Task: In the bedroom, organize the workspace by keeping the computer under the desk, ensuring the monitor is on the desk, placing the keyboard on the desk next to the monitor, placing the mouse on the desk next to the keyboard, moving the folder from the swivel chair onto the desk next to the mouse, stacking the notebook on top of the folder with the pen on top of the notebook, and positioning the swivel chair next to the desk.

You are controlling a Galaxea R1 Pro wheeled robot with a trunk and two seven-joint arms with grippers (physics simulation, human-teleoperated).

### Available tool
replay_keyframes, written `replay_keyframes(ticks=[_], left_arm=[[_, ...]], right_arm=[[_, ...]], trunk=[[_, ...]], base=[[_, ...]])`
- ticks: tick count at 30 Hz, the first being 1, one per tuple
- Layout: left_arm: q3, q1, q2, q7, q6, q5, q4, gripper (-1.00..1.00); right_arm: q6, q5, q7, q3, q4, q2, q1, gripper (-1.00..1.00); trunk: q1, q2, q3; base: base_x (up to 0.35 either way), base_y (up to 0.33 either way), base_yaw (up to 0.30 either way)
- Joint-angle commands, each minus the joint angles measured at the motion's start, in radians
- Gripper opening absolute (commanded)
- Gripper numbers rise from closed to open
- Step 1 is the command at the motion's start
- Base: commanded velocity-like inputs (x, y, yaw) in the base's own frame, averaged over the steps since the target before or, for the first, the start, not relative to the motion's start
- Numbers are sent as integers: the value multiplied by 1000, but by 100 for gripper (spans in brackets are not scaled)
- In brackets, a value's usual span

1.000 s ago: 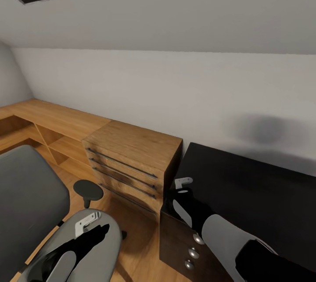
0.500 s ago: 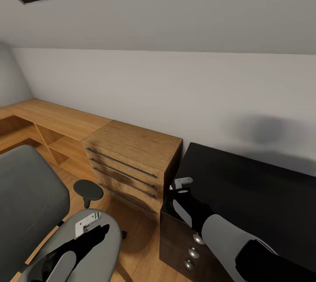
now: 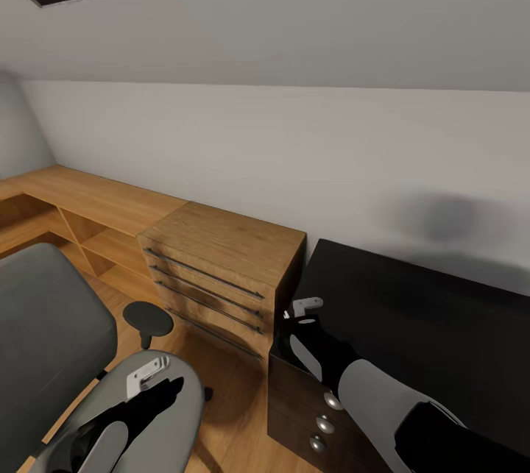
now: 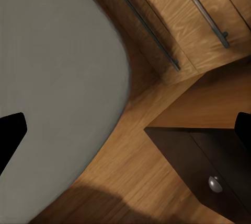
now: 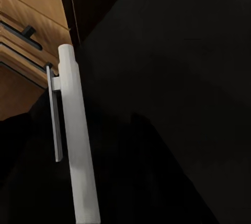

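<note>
"Silver-white pen: where was it?"

"Clamped in the right gripper, jaws closed on its lower part, clip end poking out past the fingers. It hung over the black desk's corner, just beside the wooden chest."

"Its long axis?"

"Roughly in line with the 2 fingers, so I judged the wrist would need to tip it flat before setting it down."

"And the left gripper?"

"Jaws wide apart, holding nothing, above the grey chair seat, farther from the desk. The right arm was plainly nearer, with bare desk top beyond it toward the wall."
</note>
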Motion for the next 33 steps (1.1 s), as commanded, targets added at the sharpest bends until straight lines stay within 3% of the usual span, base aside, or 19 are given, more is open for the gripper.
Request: replay_keyframes(ticks=[1,9,16,23,30,33], left_arm=[[-2,-1,1,10,0,9,-2,100],[-4,-1,0,11,0,9,11,100],[-5,-1,0,12,0,9,12,100],[-4,-1,-22,12,0,8,13,100],[-3,-1,-26,13,0,6,14,100],[-4,-1,-27,13,-1,4,13,100]], right_arm=[[13,-9,-3,5,5,0,0,-100],[15,-10,55,3,0,0,0,-100],[15,-10,59,3,0,0,0,-100],[15,-10,59,3,0,0,0,-100],[15,-8,59,3,0,0,0,-100],[15,-8,59,3,0,0,0,-100]], trunk=[[0,-1,-1],[0,-1,-1],[0,-1,-1],[0,-1,-1],[0,-1,-1],[-11,20,8]], base=[[0,0,0],[0,0,0],[0,0,0],[0,0,0],[0,0,0],[0,0,0]])
